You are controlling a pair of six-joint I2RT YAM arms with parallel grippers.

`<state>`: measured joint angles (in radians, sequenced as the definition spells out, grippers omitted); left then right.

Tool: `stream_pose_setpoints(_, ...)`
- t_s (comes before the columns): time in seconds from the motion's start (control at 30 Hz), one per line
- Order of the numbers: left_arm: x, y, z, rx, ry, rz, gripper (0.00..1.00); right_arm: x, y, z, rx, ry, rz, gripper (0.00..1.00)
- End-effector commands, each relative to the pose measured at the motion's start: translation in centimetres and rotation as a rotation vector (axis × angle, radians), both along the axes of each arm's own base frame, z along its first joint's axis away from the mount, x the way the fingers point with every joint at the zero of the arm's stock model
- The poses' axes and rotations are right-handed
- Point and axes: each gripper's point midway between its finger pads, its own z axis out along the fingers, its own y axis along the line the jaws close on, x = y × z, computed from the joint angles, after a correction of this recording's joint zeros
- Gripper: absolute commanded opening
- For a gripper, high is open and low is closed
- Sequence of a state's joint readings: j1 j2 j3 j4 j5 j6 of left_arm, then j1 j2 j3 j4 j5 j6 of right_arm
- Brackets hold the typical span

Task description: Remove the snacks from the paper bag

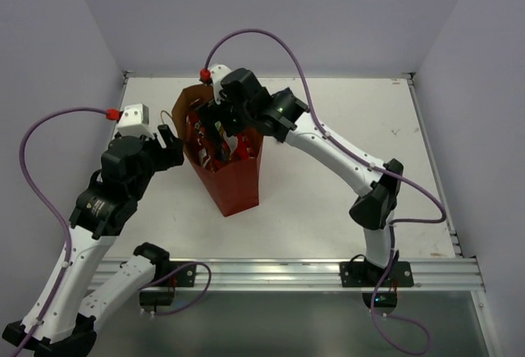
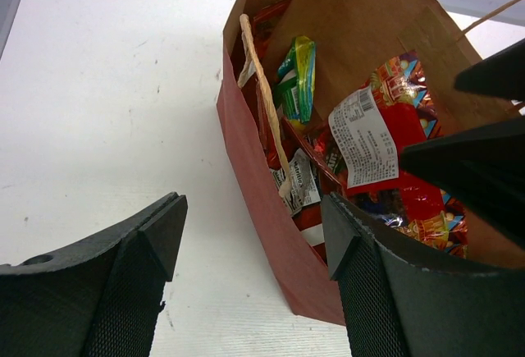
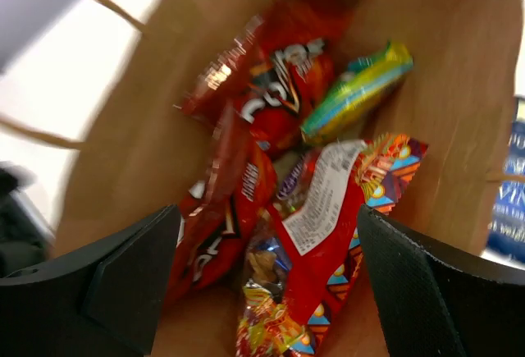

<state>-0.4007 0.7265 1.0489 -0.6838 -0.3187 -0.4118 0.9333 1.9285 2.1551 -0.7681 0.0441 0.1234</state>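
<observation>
Plain pale walls (image 1: 49,45) close in a white bench (image 1: 328,209) on three sides, and a metal rail (image 1: 287,271) runs along its near edge. The bag (image 1: 234,185) stands upright left of the bench's middle, nearer the far edge, with its mouth open.

The right end effector (image 3: 267,234) hangs over the mouth, released and empty, angled down at the packets. The red multicolour packet (image 3: 328,234) lies on top, nearest it. Two red chip bags (image 3: 279,86) sit beside and behind that packet, and a green-yellow packet (image 3: 357,90) leans on the far wall. No blue packet can be made out inside the bag.

The left end effector (image 2: 253,217) is also released. Both fingers are outside the bag's left wall, beside the rim, so the wall stands without being pinched.

The step looks like a later pick. It would go best if the left pinched the wall first, so the tall, narrow bag cannot tip or lift. The right could then go straight down on the top packet and close across its crimped upper edge, where the foil should slip less. It should keep clear of the cord handle (image 2: 262,102) and draw the packet up vertically, so it does not drag the paper.
</observation>
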Motion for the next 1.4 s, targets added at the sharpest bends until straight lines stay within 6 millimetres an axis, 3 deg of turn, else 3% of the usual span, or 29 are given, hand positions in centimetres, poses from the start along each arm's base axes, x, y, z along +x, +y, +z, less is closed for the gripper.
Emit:
stream_pose_setpoints(0.0,-0.5,0.2,-0.5,-0.016,0.014,0.012,0.73,0.6,-0.8,-0.1,-0.033,0.012,-0.072,0.91)
stream_pose_setpoints(0.2,-0.9,0.1,-0.7,-0.024,0.017,0.006,0.73,2.3,-2.1,-4.8,-0.145,0.061,-0.224,0.91)
stream_pose_setpoints(0.57,-1.0,0.0,-1.1,-0.02,0.025,-0.004,0.74,3.1,-4.1,-5.6,-0.186,0.061,-0.334,0.91)
stream_pose_setpoints(0.73,-1.0,0.0,-1.2,-0.016,0.025,-0.006,0.74,2.7,-3.2,-7.2,-0.195,0.106,-0.288,0.89)
stream_pose_setpoints(0.93,-1.3,0.1,-1.1,-0.018,0.022,-0.009,0.74,2.7,-1.7,-9.9,-0.207,0.163,-0.252,0.74)
stream_pose_setpoints(1.0,-1.4,0.2,-1.2,-0.015,0.025,-0.005,0.74,2.9,-1.3,-10.1,-0.202,0.163,-0.244,0.62)
stream_pose_setpoints(1.13,-1.7,0.4,-1.1,-0.016,0.022,-0.003,0.74,3.2,-0.7,-9.1,-0.178,0.146,-0.228,0.32)
stream_pose_setpoints(1.17,-1.7,0.4,-1.1,-0.016,0.022,-0.003,0.74,3.3,-0.6,-8.2,-0.16,0.133,-0.225,0.17)
stream_pose_setpoints(1.23,-1.7,0.4,-1.0,-0.014,0.02,-0.002,0.74,3.2,-0.8,-6.2,-0.126,0.104,-0.219,0.05)
stream_pose_setpoints(1.27,-1.7,0.4,-1.1,-0.014,0.021,-0.004,0.74,3.2,-0.9,-5.0,-0.104,0.085,-0.219,0.0)
stream_pose_setpoints(1.33,-1.8,0.4,-1.0,-0.016,0.019,-0.005,0.74,3.0,-1.3,-2.6,-0.068,0.048,-0.211,0.0)
stream_pose_setpoints(1.37,-1.8,0.4,-1.0,-0.016,0.019,-0.005,0.74,2.7,-1.7,0.0,-0.02,0.013,-0.208,0.0)
